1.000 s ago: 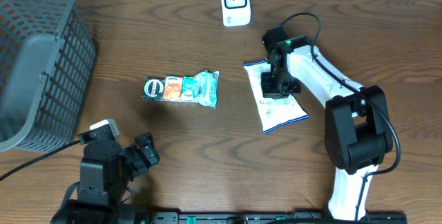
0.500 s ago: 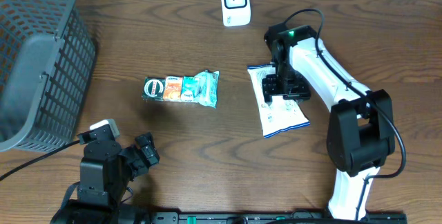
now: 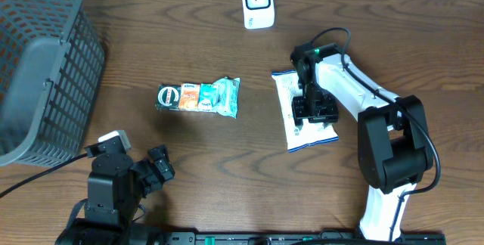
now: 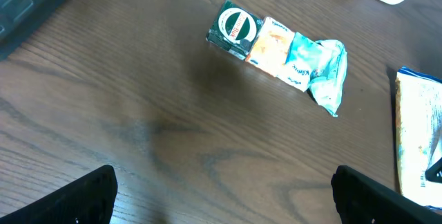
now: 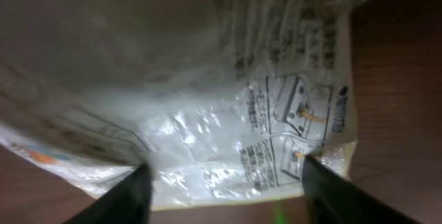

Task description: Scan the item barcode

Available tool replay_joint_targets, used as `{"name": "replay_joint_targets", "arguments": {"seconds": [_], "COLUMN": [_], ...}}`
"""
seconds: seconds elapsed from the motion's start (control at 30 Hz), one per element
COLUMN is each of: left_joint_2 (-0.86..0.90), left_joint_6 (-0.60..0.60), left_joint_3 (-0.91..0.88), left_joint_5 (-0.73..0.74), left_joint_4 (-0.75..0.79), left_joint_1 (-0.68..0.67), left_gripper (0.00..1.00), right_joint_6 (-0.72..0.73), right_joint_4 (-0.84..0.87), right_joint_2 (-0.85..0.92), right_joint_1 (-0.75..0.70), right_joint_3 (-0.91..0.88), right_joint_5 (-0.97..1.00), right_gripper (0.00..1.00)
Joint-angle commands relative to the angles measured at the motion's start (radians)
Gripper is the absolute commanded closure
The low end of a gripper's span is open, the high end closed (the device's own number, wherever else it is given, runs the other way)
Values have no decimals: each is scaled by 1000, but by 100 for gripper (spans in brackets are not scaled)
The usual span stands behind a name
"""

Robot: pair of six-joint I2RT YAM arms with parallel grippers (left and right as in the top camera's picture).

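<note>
White pouch [image 3: 308, 133] lies flat on the table [image 3: 189, 41], printed side up; small black text & diagrams show in right wrist view [image 5: 262, 113]. It sits near the scanner [image 3: 257, 3], on the robot's side of it & a bit to the right, not touching it. Right gripper [image 3: 314, 111] is directly over the pouch, fingers spread, one at each side of the pouch's end edge [image 5: 224, 196]; can't tell if pads touch the film. Green/orange/teal snack pack [image 3: 198, 97] lies robot-side & left of the scanner, apart from the pouch. Left gripper [image 3: 157, 171] is well away from the scanner, near-left, claw spread wide w/ nothing between [image 4: 224, 200]. Grey mesh basket [image 3: 38, 71] stands far left of the scanner.
</note>
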Motion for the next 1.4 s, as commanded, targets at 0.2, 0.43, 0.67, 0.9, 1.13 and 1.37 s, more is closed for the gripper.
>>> {"name": "replay_joint_targets", "arguments": {"seconds": [0.2,0.43,0.67,0.9,1.13,1.37], "left_joint_2": [-5,-5,-5,-5,-5,-5], "left_joint_6": [2,2,2,2,2,2], "left_joint_3": [2,2,2,2,2,2], "left_joint_5": [-3,-3,-3,-3,-3,-3], "left_joint_4": [1,1,1,1,1,1], "left_joint_1": [2,2,2,2,2,2], "left_gripper": [2,2,3,2,2,2], "right_joint_6": [23,10,13,12,27,27], "right_joint_4": [-26,-10,221,328,423,479], "right_joint_2": [-35,-53,-52,-40,-38,-38], "right_joint_1": [12,7,7,6,6,6], "right_joint_3": [67,244,248,166,31,-40], "right_joint_5": [-57,-55,3,66,65,66], "right_gripper": [13,1,34,37,45,9]}}
